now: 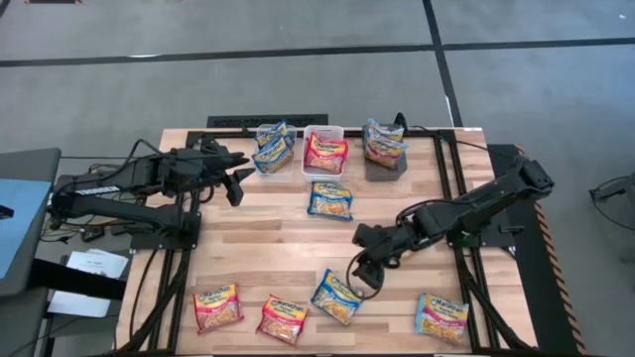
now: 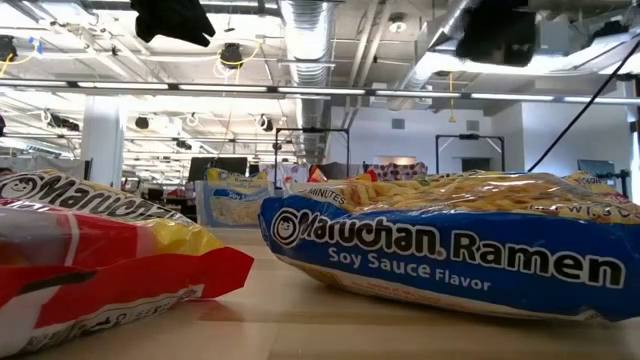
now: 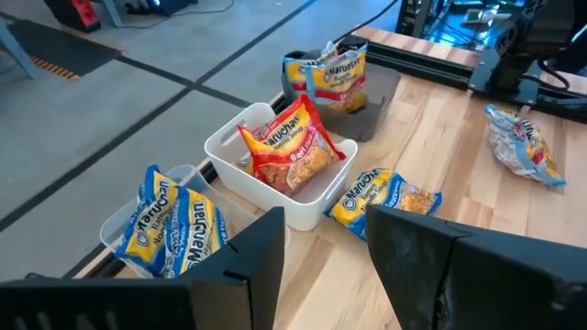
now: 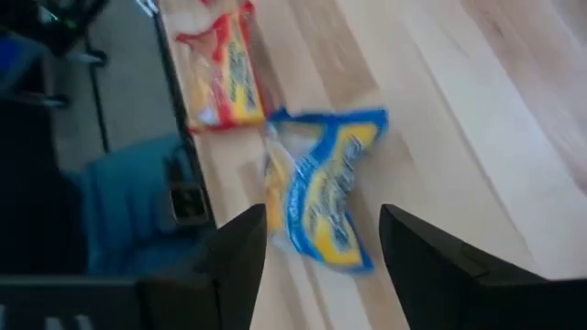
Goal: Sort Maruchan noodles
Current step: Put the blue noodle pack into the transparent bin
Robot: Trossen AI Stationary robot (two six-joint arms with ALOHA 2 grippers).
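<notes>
Bins sit in a row along the far edge of your light wooden slat table (image 1: 258,238). Just in front of your left gripper (image 1: 238,178) is the clear plastic bin (image 1: 266,149), and it holds blue-trimmed Maruchan packets (image 3: 170,225) standing up. Next to it is the white rectangular bin (image 3: 275,179), with one red-trimmed packet (image 3: 289,147) leaning inside. Past that is the dark grey bin (image 3: 371,101), holding packets with light blue trim (image 3: 335,78). Your left gripper's fingers are spread apart and hold nothing.

One loose blue packet (image 1: 330,200) lies flat on the wood, just beside the white bin and between your two grippers.

Your right gripper (image 1: 365,270) hangs right over another blue-trimmed packet (image 4: 326,197) near the front edge. Its fingers are partly open above that packet, and they do not touch it. Just beside that packet lies a red-trimmed one (image 4: 220,69), and another red one (image 1: 216,305) lies farther along. A pink-trimmed packet (image 1: 442,317) lies on the other side of your right gripper, near the table corner.

Around the table is grey floor with dark lines (image 1: 298,50). Behind it is a big room with pipes and lights on the ceiling (image 2: 320,40).
</notes>
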